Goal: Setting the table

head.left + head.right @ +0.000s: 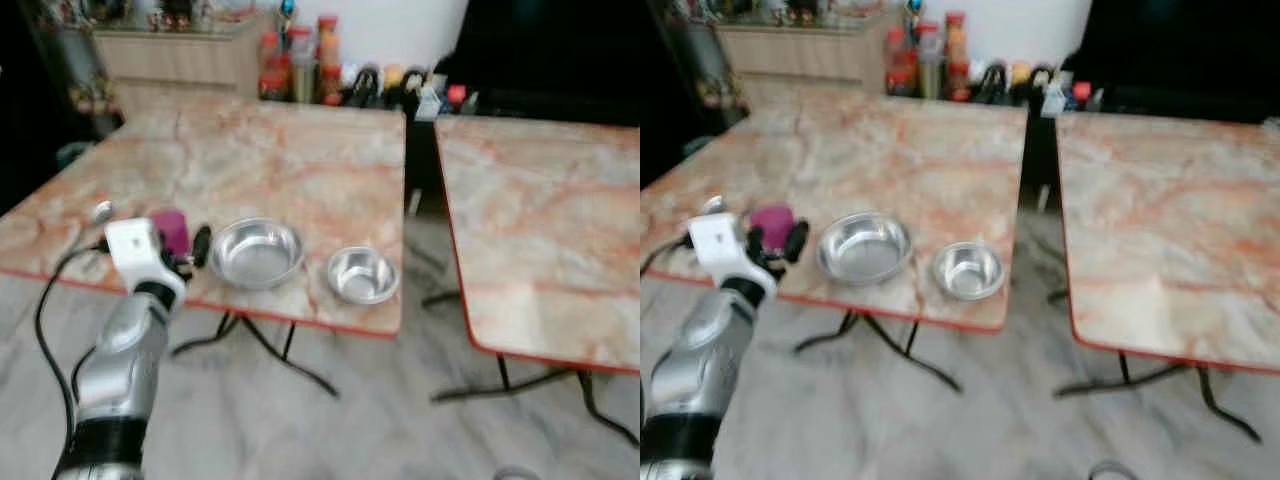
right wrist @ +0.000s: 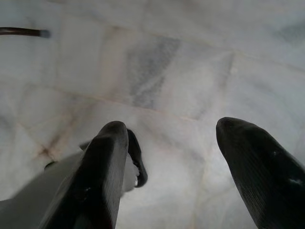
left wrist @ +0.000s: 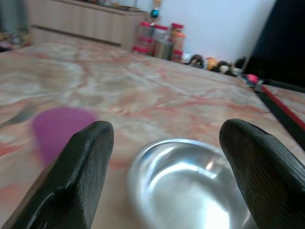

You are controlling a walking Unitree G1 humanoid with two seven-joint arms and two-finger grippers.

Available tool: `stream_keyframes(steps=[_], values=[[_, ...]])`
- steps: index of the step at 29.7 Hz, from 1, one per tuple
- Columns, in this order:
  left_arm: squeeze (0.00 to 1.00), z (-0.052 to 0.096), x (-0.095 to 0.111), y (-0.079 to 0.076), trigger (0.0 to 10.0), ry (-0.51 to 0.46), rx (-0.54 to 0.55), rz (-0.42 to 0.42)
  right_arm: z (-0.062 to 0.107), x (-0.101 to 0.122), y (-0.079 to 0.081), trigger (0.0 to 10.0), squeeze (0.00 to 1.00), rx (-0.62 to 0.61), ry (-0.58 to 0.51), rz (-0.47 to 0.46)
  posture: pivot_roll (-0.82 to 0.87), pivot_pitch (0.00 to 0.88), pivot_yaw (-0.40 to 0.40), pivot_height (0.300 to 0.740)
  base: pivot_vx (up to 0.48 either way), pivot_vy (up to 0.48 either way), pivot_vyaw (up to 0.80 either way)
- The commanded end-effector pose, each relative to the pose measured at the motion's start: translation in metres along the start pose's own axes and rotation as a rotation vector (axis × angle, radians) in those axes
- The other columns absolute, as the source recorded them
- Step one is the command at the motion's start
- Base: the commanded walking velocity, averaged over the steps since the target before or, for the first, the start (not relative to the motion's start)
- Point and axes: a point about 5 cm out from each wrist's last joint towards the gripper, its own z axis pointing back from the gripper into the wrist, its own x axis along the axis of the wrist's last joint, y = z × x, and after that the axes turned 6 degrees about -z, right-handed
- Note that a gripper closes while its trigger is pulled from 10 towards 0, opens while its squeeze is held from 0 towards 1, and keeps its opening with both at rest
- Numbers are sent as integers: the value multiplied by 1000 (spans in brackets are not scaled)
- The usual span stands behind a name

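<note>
On the marble table (image 1: 300, 170), near its front edge, stand a large steel bowl (image 1: 257, 252), a smaller steel bowl (image 1: 363, 274) to its right and a purple cup (image 1: 171, 229) to its left. A spoon-like metal piece (image 1: 100, 211) lies left of the cup. My left gripper (image 1: 186, 252) hovers at the table's front edge between cup and large bowl, open, nothing between its fingers (image 3: 88, 157). In the left wrist view the large bowl (image 3: 190, 186) lies just beyond them and the cup (image 3: 55, 131) off to one side. My right gripper (image 2: 174, 131) hangs open over the floor.
A second marble table (image 1: 545, 230) stands to the right, with a narrow gap between the two. Bottles and jars (image 1: 300, 65) stand beyond the far edge of the first table. A wooden cabinet (image 1: 180, 55) stands behind. Thin black table legs (image 1: 290, 355) spread over the marble floor.
</note>
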Motion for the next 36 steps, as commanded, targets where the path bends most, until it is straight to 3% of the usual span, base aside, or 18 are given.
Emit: stream_keyframes(steps=[1,18,21,36], values=[[0,-1,1,-5,10000,-11,-18,-2,1,2,-4,10000,0,-12,-11,-2,23,80,-27,740,311,0,0],[0,-1,6,-8,10000,-33,-23,1,1,3,-5,10000,0,-11,-13,4,25,79,-33,740,314,0,0],[0,-1,7,-9,10000,-38,-25,-5,1,4,-5,10000,0,-7,-10,4,27,77,-45,740,275,0,-679],[0,1,4,-10,10000,-42,0,-3,1,8,-9,10000,0,-15,-22,29,17,67,-74,740,0,0,0]])
